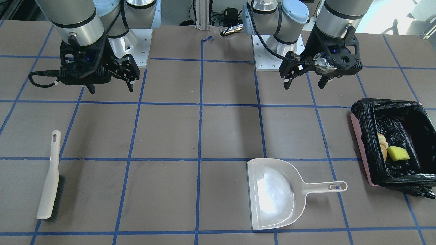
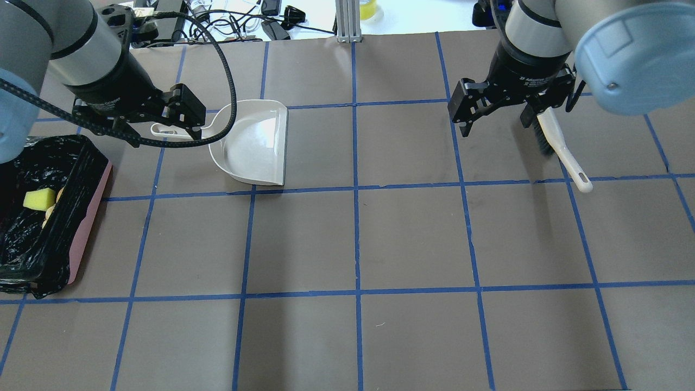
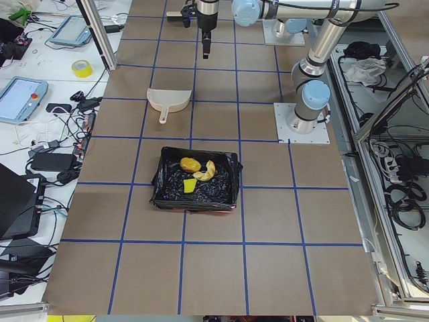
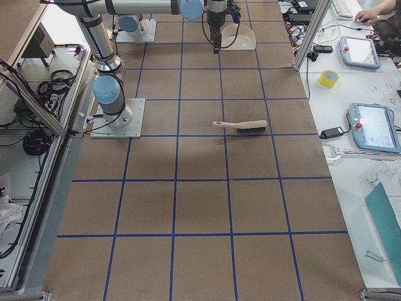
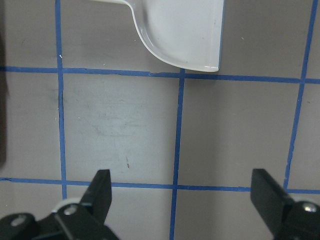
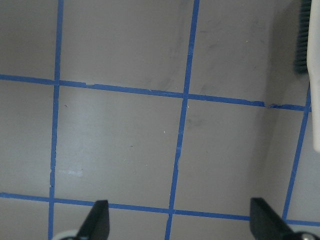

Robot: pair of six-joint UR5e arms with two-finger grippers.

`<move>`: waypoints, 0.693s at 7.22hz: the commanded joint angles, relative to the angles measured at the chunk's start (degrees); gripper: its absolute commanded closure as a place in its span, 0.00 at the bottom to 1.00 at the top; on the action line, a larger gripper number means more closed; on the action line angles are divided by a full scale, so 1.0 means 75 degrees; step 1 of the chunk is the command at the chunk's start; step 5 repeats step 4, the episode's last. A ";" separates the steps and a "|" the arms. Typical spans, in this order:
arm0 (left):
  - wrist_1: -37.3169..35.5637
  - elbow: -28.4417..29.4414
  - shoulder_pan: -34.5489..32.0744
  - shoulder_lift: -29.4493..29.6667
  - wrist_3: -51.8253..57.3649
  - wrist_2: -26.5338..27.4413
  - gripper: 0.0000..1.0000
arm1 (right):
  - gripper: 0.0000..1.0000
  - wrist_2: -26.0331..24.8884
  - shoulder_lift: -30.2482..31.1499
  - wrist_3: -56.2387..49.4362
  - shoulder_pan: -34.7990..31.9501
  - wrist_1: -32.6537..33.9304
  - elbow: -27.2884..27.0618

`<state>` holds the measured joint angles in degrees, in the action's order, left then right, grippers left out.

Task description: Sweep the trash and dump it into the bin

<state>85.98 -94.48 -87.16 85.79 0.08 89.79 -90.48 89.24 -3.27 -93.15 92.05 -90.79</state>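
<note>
Taped brown table (image 1: 218, 129), pink black-lined bin (image 2: 89, 217), yellow wedge (image 1: 398, 153) inside

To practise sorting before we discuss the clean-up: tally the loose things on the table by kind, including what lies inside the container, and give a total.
Bin: 1
Trash pieces: 3 (orange-yellow lump, cream crescent, yellow wedge)
Dustpan: 1
Brush: 1
Total: 6
</note>
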 commanded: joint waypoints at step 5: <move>0.0008 -0.0058 0.0007 -0.0059 0.0036 0.0005 0.00 | 0.00 0.0005 -0.0004 -0.0009 0.0010 0.0043 0.0000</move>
